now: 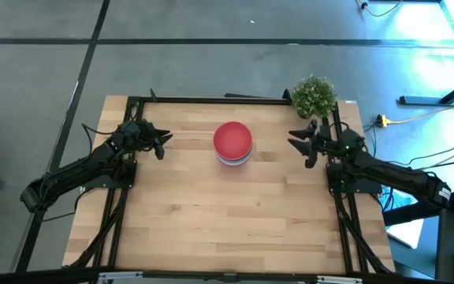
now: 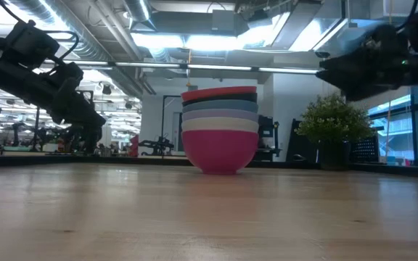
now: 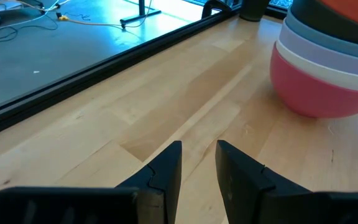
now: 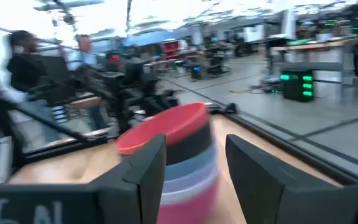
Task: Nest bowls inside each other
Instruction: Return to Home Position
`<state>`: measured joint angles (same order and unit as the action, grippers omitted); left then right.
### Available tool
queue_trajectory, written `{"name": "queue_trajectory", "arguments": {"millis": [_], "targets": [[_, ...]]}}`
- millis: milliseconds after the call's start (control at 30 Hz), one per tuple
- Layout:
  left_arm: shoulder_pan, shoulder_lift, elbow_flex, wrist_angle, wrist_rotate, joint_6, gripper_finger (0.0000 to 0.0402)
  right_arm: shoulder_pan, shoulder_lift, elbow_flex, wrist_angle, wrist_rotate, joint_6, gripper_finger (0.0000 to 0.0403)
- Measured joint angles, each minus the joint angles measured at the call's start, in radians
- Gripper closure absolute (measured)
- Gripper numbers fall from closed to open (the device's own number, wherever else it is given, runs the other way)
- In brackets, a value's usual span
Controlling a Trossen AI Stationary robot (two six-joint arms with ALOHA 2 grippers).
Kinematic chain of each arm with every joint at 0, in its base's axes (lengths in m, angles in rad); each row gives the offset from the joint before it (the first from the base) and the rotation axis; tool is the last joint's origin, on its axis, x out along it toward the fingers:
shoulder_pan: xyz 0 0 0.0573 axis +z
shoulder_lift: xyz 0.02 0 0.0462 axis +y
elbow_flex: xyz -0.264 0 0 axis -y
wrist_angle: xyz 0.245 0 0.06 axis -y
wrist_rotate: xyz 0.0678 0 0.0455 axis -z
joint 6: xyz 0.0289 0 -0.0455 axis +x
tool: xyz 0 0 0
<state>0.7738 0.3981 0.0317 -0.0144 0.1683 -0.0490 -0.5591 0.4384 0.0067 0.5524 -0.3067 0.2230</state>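
The bowls are nested in one stack (image 1: 232, 142) toward the far middle of the table (image 1: 211, 229), with the pink bowl (image 2: 220, 154) at the bottom and the red-orange bowl (image 2: 220, 93) on top. A plant (image 1: 314, 95) is well apart at the far right corner. The left hand (image 1: 162, 143) is held above the table to the stack's left, empty, its fingers parted only narrowly. The right hand (image 1: 298, 143) is held to the stack's right, empty and spread wider. The stack is touched by neither. The bowls are judged light, stiff and smooth (plastic, most likely), so a knock would break little, but a pinched wall could slip. For one bowl, the top rim would be pinched. For the whole stack, the pink bowl's wall would be taken low down, since nested bowls may part when lifted from above.
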Motion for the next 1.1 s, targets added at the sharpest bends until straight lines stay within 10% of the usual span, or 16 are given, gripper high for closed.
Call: {"name": "queue_trajectory", "arguments": {"millis": [467, 1100], "targets": [[0.000, 0.000, 0.000, 0.000, 0.000, 0.000, 0.0308, -0.003, -0.181, 0.000, -0.241, -0.294, 0.056, 0.0234], [0.000, 0.000, 0.000, 0.000, -0.001, 0.000, 0.0308, -0.003, -0.252, 0.218, -0.716, -0.232, -0.114, 0.0234]]}}
